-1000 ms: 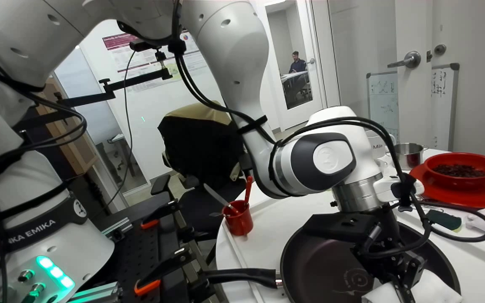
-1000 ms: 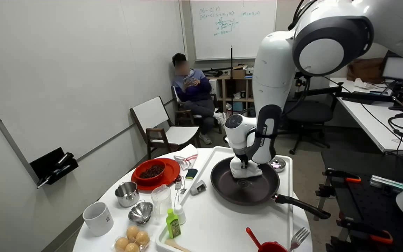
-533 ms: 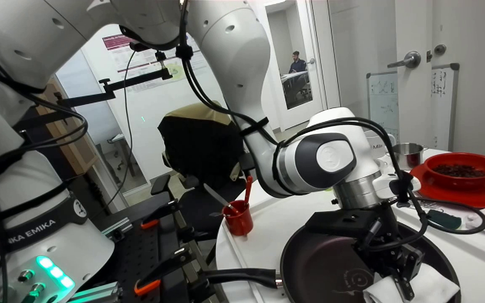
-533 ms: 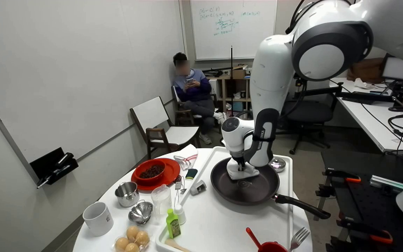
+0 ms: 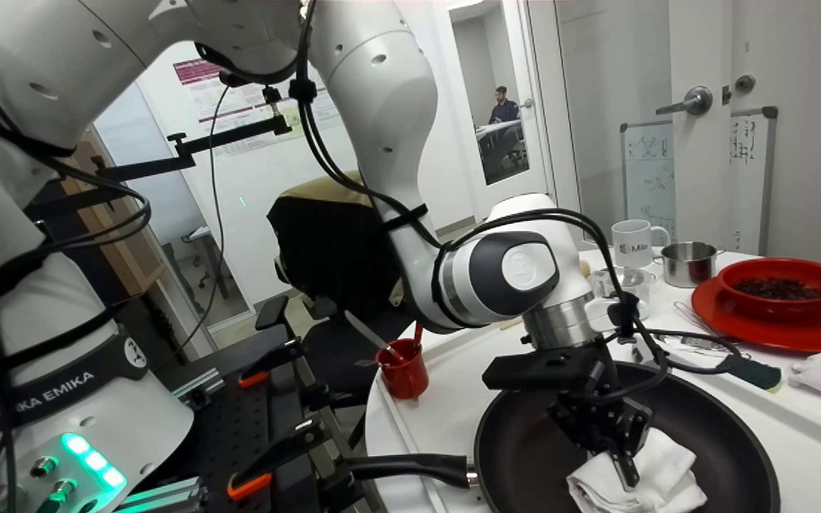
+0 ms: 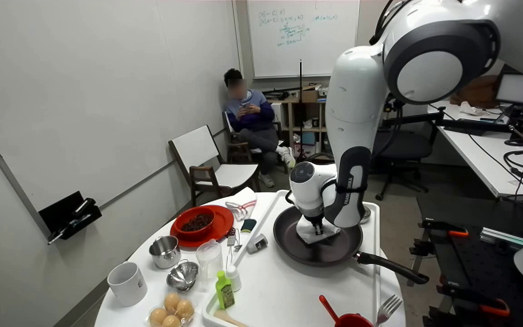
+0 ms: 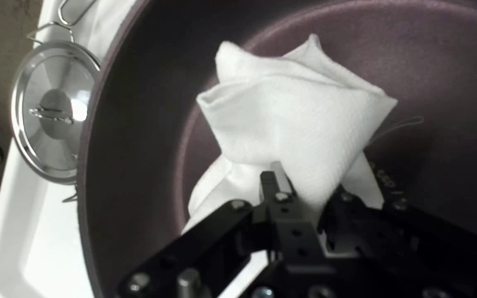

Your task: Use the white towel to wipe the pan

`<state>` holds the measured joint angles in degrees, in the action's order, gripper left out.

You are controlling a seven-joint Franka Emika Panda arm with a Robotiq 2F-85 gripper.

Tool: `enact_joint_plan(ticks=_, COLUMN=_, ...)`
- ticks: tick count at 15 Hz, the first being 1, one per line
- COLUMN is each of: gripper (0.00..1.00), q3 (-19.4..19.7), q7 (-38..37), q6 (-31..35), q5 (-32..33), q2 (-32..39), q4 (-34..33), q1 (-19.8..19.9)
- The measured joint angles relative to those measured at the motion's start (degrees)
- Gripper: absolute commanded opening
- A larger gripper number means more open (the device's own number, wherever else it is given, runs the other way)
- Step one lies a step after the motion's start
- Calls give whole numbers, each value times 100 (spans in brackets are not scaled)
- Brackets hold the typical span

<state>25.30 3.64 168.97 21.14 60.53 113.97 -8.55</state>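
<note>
in the wrist view the gripper (image 7: pixel 304 194) is pinching the white towel (image 7: pixel 288 111) between tight jaws, the folds are spreading inside the pan (image 7: pixel 139 165), and a round metal lid (image 7: pixel 52 111) is sitting just outside its rim, though in an exterior view the arm (image 6: pixel 354 104) is hiding most of that lid. both exterior views are also showing the pan's long black handle (image 6: pixel 394 267), which is falling outside the wrist view. an exterior view is taking in a whole red mug (image 5: pixel 407 377), while brown eggs (image 6: pixel 174 304) are resting in plain sight in an exterior view that is cropping the mug.
</note>
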Motion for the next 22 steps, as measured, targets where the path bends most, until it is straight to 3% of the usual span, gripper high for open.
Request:
enact_joint_plan(ticks=11, gripper=7, q3=-325, q7=541, q6=298, q5=297, q2=-501, q4=766, q1=-629)
enact_joint_plan(ticks=22, gripper=7, q3=-163, q7=589, q6=253, q5=343, q2=-521, q4=1074, q1=-851)
